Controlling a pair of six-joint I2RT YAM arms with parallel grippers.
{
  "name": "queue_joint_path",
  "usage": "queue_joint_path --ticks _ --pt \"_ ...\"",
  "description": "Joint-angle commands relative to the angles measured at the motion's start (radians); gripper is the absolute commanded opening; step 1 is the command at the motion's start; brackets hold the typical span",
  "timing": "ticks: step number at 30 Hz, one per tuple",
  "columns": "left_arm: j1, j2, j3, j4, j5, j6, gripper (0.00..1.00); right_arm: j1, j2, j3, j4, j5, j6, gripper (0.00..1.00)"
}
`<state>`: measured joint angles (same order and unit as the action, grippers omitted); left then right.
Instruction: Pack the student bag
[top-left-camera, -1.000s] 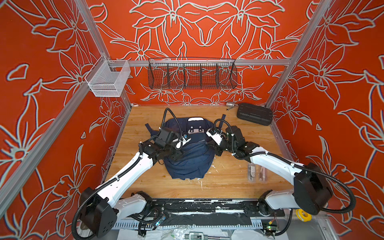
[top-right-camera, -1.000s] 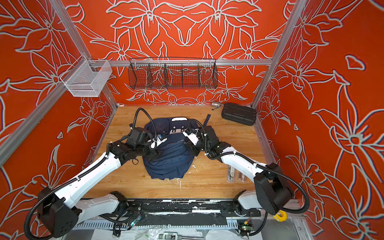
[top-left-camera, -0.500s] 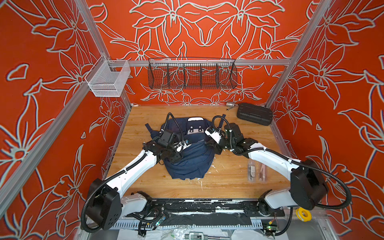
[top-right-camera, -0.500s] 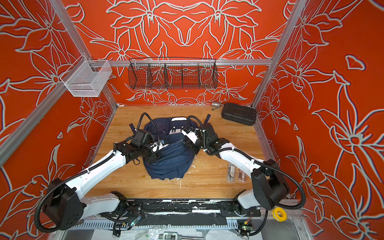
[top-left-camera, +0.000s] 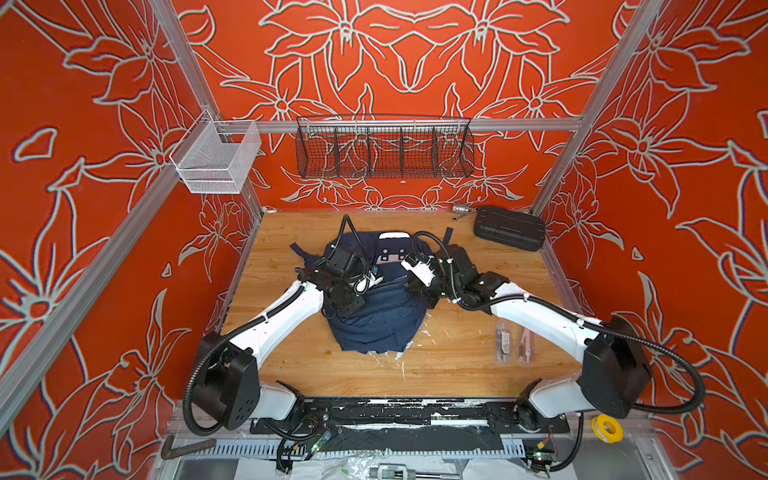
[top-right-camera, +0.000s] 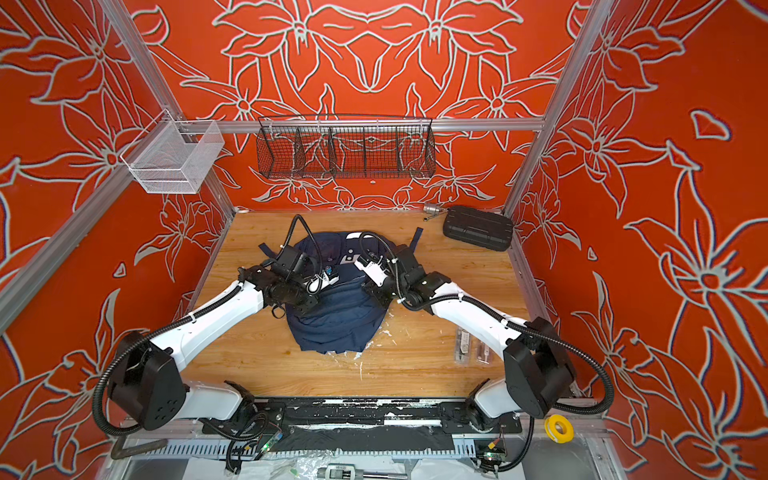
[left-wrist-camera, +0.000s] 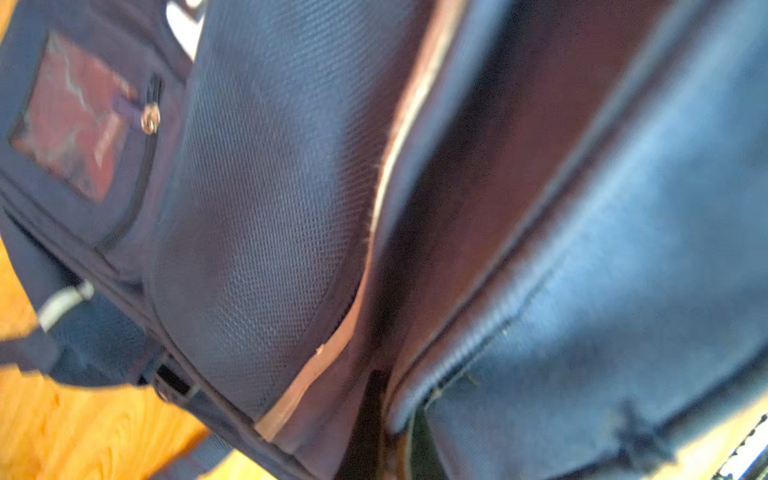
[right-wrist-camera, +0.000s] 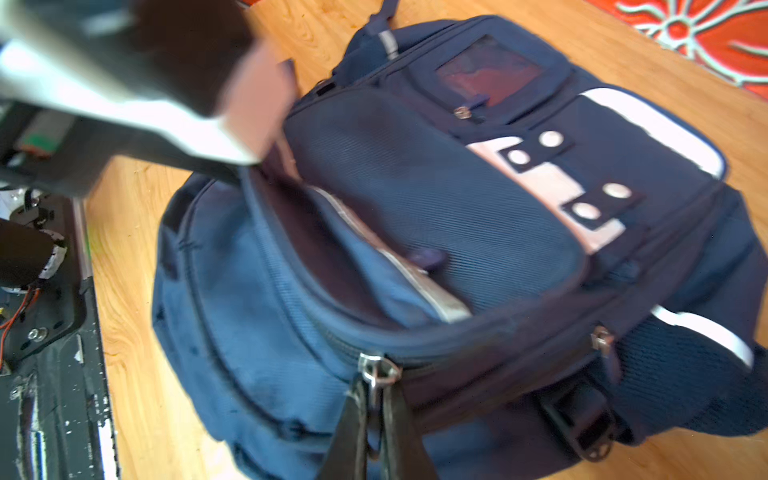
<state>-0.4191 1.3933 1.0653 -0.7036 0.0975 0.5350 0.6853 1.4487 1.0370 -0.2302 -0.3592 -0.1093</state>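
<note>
- One student bag (top-left-camera: 374, 320) is lying at the middle of the table (top-left-camera: 457, 365), its long axis running near to far and its white-patch end pointing far.
- Two arms are reaching inward from the near corners.
- The right claw (right-wrist-camera: 376, 395) is pinching a zip pull (right-wrist-camera: 376, 372) at the bag's right edge.
- The left claw (right-wrist-camera: 253, 137) is sitting closed at the bag's left opening; whether it is holding anything cannot be told.

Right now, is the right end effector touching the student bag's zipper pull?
Touching. The right wrist view shows the right end effector shut on the zipper pull of the student bag.
</note>
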Motion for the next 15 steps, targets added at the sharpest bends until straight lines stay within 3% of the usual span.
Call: queue_joint_path --ticks 1,8,15 --pt "-0.004 -0.007 0.053 0.036 0.043 -0.083 0.0 0.073 -0.024 0.03 0.026 0.014 0.099 0.0" --pt "-0.041 -0.057 0.103 -0.05 0.1 -0.217 0.0 0.076 0.033 0.036 0.064 0.125 0.13 0.0" --pt "-0.107 -0.116 0.074 -0.122 0.123 -0.471 0.0 -0.054 0.053 0.041 0.126 -0.039 0.05 0.0"
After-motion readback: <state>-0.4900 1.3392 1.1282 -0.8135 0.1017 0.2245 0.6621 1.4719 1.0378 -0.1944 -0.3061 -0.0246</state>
